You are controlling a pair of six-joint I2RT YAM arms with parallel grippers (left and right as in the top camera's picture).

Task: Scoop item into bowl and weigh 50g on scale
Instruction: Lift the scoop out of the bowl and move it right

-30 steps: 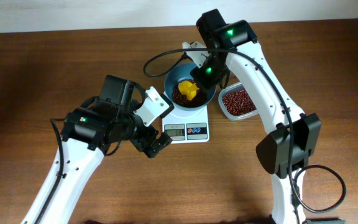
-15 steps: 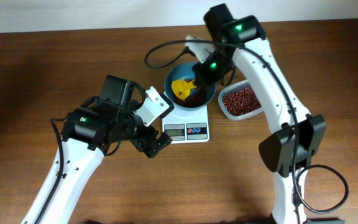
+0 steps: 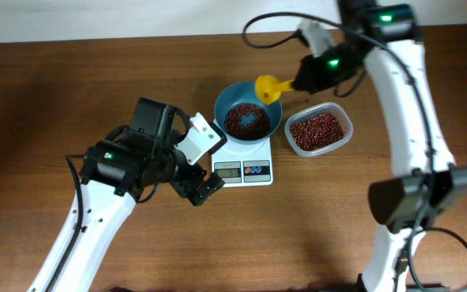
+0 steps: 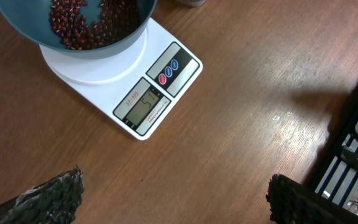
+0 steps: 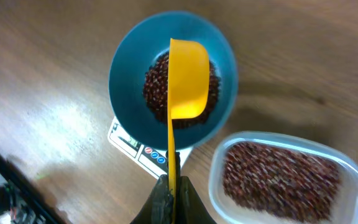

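Right gripper point(image 5: 169, 186) clamped on the handle of a yellow scoop point(image 3: 267, 86), held over the 1 o'clock rim of the bowl point(image 3: 220, 107) — scoop looks empty, though the angle is poor. Bowl holds beans point(image 3: 246, 120) and sits on the scale point(image 3: 242, 171), with a clear container point(image 3: 344, 122) of more beans at its 3 o'clock. Left gripper point(image 3: 205, 188) — fingers wide apart — hovers at the scale's 7 o'clock.

Overhead is bright and even, with the surface point(image 3: 39, 105) a little darker toward the left edge. In the left wrist view the scale point(image 4: 166, 81) is sharp, and the fingers point(image 4: 48, 199) along the bottom are too. A soft shadow lies at right. The right wrist view is softer. The scoop point(image 5: 188, 78) is its clearest part, and pale glare lies left of the bowl point(image 5: 126, 68).
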